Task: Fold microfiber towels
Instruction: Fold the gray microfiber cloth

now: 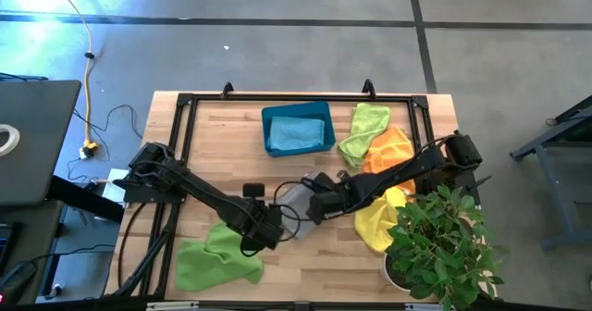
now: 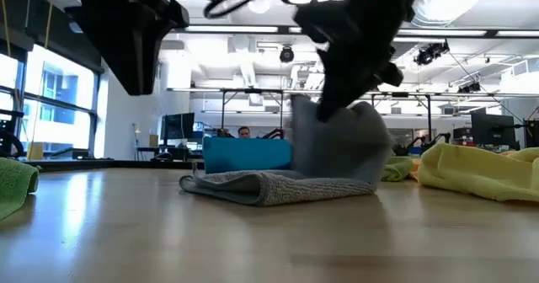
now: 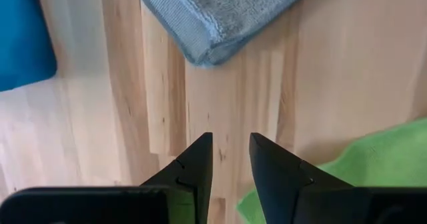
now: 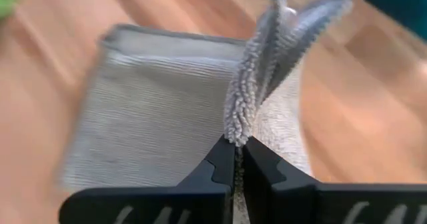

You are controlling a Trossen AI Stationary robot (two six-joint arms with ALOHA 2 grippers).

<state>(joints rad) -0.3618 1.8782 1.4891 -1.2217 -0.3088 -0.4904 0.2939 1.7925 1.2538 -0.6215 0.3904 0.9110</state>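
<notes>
A grey towel (image 1: 292,200) lies at the table's middle, one side raised off the wood (image 2: 341,144). My right gripper (image 4: 238,147) is shut on that raised side, and it also shows in the high view (image 1: 314,205). My left gripper (image 3: 231,147) is open and empty well above the bare wood, a little nearer the front-left than the grey towel (image 3: 213,17). It also shows in the high view (image 1: 266,235). A lime green towel (image 1: 217,260) lies crumpled near the front edge. My right gripper pinches the grey towel's raised edge (image 4: 243,117) between its two fingers, where two layers stand side by side. The fingers come slanting down from the table's right. The held part stands up off the table, and the rest of the towel (image 4: 160,111) lies flat on the wood.
A teal bin (image 1: 298,117) at the far middle holds a light blue towel (image 1: 296,133). Lime green (image 1: 365,130), orange (image 1: 390,149) and yellow (image 1: 377,220) towels lie piled at the right. A potted plant (image 1: 444,246) stands at the front right corner.
</notes>
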